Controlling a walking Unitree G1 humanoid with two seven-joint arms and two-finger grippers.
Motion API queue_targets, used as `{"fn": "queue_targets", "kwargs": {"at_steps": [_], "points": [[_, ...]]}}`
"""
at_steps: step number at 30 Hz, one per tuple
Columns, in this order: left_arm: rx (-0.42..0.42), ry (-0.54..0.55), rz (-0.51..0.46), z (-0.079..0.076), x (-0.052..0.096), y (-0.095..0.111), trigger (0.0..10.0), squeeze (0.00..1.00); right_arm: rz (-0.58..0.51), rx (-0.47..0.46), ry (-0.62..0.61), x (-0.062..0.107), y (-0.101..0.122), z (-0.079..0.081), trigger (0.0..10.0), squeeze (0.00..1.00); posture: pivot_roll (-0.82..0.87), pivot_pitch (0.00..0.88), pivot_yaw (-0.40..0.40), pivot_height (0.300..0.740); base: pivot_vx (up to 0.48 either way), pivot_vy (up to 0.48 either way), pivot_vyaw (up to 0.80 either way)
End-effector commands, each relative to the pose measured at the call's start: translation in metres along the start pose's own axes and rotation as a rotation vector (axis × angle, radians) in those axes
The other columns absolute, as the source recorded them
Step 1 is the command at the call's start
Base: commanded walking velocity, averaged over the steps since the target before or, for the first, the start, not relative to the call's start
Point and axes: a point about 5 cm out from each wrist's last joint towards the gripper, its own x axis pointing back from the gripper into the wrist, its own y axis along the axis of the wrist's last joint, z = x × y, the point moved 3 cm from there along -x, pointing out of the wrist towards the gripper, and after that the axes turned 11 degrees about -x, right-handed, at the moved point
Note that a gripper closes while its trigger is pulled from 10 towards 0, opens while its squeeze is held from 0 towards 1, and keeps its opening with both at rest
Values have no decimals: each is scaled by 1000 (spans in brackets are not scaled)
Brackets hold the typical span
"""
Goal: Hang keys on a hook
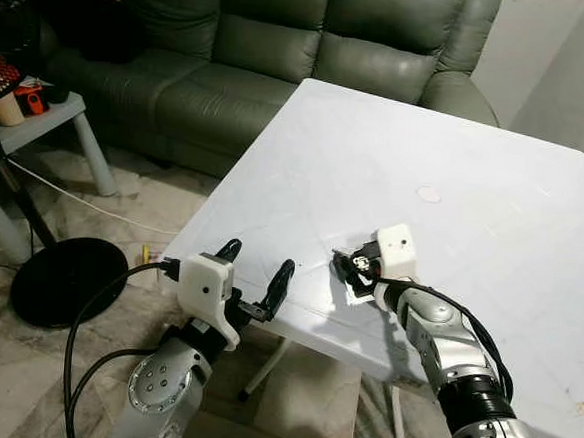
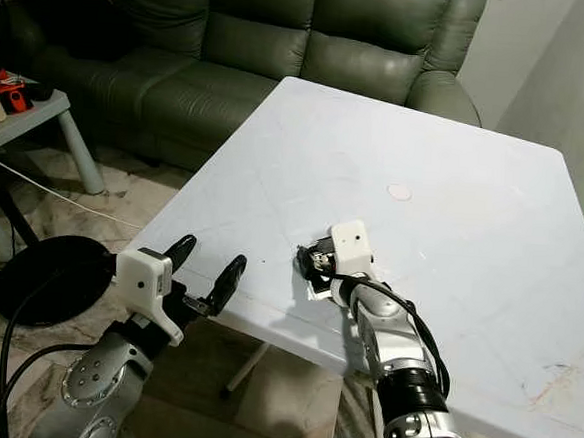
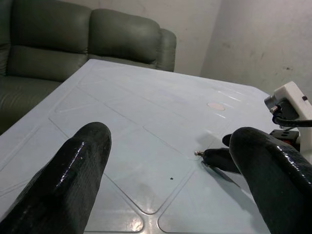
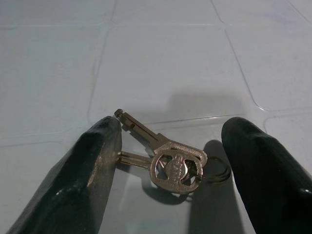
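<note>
Two keys (image 4: pixel 168 158) on a ring lie flat on the white counter (image 1: pixel 495 183), lower centre of the right wrist frame, blades pointing upper left. The right pincer (image 4: pixel 168 170) straddles them, spread wide, gripping nothing. The left pincer (image 1: pixel 256 277) hovers open at the counter's near edge, farther off.

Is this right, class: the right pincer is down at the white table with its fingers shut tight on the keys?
Not quite. The right pincer is down at the white table, but its fingers are open, one on each side of the keys, which lie flat on the tabletop between them. The right wrist view shows this.
</note>
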Motion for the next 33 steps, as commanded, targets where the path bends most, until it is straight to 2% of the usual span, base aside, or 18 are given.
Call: {"fn": "queue_targets", "kwargs": {"at_steps": [1, 2, 3, 5, 6, 7, 8, 9, 13, 23, 26, 33], "points": [[-12, -11, 0, -3, 0, 2, 10000, 0, 11, -21, -17, 0, 1, -9, 0, 0, 71, 61, -78, 736, 0, 0, 0], [-12, -11, 0, -3, 0, 2, 10000, 0, 11, -21, -17, 0, 1, -9, 0, 0, 71, 61, -78, 736, 0, 0, 0], [-12, -13, -1, -4, 0, 2, 10000, 0, 14, -22, -19, 0, 0, -10, 1098, 0, 71, 61, -78, 736, 0, 0, 0], [-12, -14, -1, -4, 0, 2, 10000, 0, 14, -22, -20, 0, 0, -11, 1098, 0, 71, 61, -78, 736, 0, 0, 0], [-12, -15, -1, -4, 0, 2, 10000, 0, 14, -18, -21, 0, 0, -11, 0, 0, 71, 61, -78, 736, 0, 0, 0], [-13, -17, 0, -4, 0, 2, 10000, 0, 14, -22, -20, 0, -1, -13, 4039, 0, 69, 56, -76, 736, 0, 0, 0], [-13, -17, 0, -4, 0, 2, 10000, 0, 14, -22, -20, 0, -1, -13, 4039, 0, 69, 56, -76, 736, 0, 0, 0], [-14, -19, 1, -4, 0, 2, 10000, 0, 5, -26, -17, -1, 0, -14, 10000, 0, 69, 54, -74, 736, 0, 0, 0], [-15, -21, 2, -4, 0, 2, 10000, 0, -27, -13, -12, -2, 4, -15, 10000, 0, 68, 47, -72, 736, 0, 0, 0], [-19, -28, 2, -5, -1, 2, 10000, 0, -91, -116, -77, -3, 17, -29, 10000, 0, 69, 44, -69, 736, 0, 0, 0], [-21, -29, 2, -6, -2, 2, 10000, 0, -80, -140, -88, -3, 15, -33, 10000, 0, 70, 44, -68, 736, 0, 0, 0], [-23, -30, 0, -6, -2, 2, 10000, 0, -26, -125, -93, 2, 7, -45, 10000, 0, 67, 48, -68, 736, 0, 0, 0]]}}
